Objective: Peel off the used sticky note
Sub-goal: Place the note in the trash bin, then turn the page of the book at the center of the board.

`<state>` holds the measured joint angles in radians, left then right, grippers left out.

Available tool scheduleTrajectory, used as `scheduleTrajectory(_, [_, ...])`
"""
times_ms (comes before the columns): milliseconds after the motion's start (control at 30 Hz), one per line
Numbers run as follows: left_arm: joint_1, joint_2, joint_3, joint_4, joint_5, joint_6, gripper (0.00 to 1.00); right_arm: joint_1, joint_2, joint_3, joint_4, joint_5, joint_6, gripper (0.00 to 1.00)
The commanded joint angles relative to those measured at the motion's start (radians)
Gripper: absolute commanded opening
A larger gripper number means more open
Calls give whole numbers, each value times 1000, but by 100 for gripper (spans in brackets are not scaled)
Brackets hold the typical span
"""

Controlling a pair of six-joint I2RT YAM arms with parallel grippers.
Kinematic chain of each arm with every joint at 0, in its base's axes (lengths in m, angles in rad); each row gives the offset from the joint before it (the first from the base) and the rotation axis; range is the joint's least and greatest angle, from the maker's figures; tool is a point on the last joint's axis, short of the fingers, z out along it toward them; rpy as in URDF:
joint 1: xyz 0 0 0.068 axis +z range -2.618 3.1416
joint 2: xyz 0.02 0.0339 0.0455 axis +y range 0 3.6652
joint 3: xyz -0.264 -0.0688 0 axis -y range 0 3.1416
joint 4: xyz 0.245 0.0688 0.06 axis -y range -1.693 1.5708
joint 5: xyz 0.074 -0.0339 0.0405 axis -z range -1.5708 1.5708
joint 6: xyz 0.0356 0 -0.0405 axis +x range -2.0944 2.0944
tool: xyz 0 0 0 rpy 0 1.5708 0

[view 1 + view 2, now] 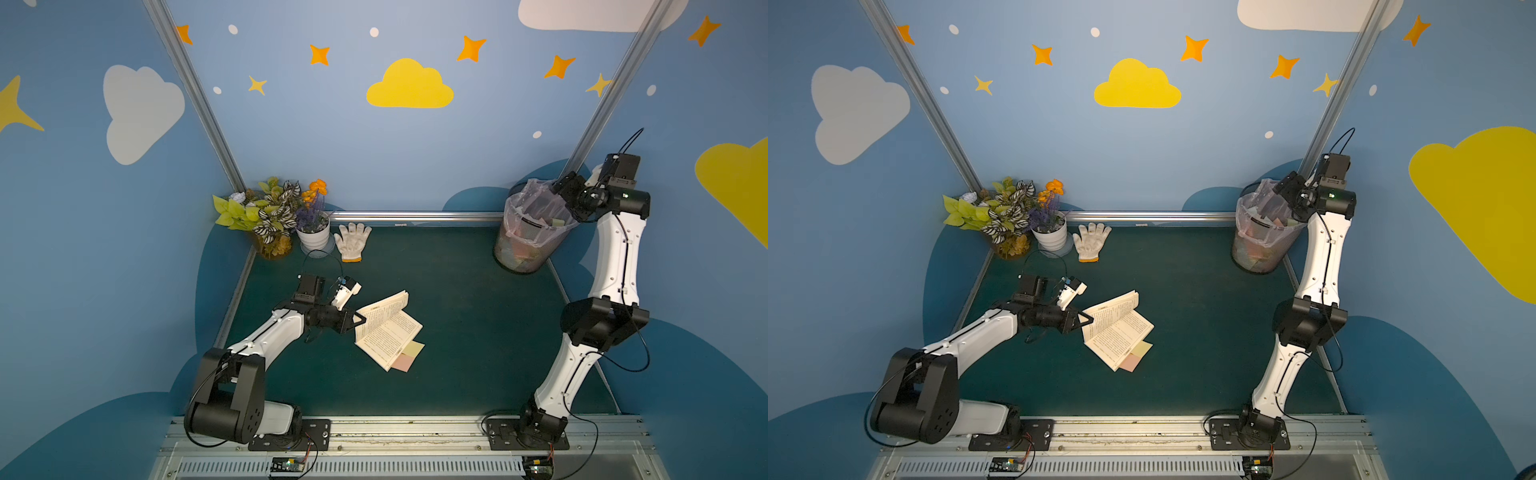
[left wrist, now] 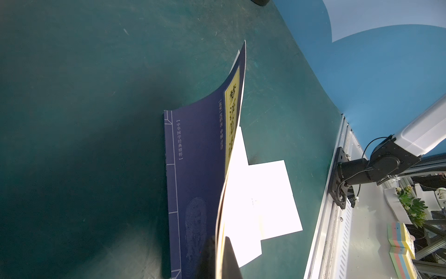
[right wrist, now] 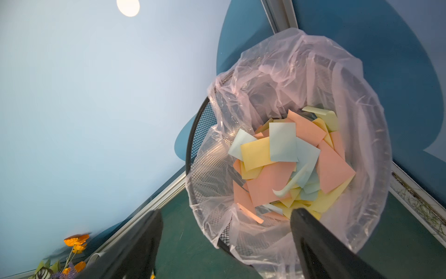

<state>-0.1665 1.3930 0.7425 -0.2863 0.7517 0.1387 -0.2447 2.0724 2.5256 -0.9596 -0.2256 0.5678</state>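
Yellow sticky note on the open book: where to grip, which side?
Free corner of the yellow note, where it juts past the book; come from the side away from the spine. Probably best: that corner lies clear, and the left pincer clamps the opposite edge.

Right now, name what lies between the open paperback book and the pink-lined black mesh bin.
Only bare dark green mat between book and bin, in both top views.

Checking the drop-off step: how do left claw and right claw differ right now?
Left claw is shut on the book, low over the mat; right claw is open and empty. Left claw sits mid-table; right claw hangs above the bin of discarded notes. Both have black fingers.
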Motion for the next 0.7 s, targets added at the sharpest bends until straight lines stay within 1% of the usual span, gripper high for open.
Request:
scheduleTrajectory(0, [-2,-11,-3,-5,12,12,3,12,-53,21,-44,-7,-14,88])
scheduleTrajectory(100, [-2,-8,-1,-6,10,10,3,68,-110,16,-103,-6,-45,88])
scheduleTrajectory(167, [-2,-5,0,-5,8,10,3,132,-170,-27,-149,25,-79,87])
scheduleTrajectory(200, [-2,-5,0,-6,8,9,3,180,-203,-68,-157,41,-89,87])
scheduleTrajectory(267, [-2,-8,-1,-6,5,9,3,259,-322,-263,-127,57,-81,87])
scheduleTrajectory(300, [-2,-9,-2,-6,4,9,3,303,-376,-387,-79,59,-62,87])
scheduleTrajectory(400, [-2,-14,-3,-4,-1,9,3,425,-557,-748,110,33,39,86])
scheduleTrajectory(467, [-2,-15,-5,-4,-6,8,3,517,-641,-956,218,23,110,85])
scheduleTrajectory(600, [-2,-12,-2,-7,-11,8,3,709,-725,-1253,354,1,264,84])
scheduleTrajectory(667, [-2,-11,-2,-7,-12,7,3,795,-744,-1352,429,-12,325,83])
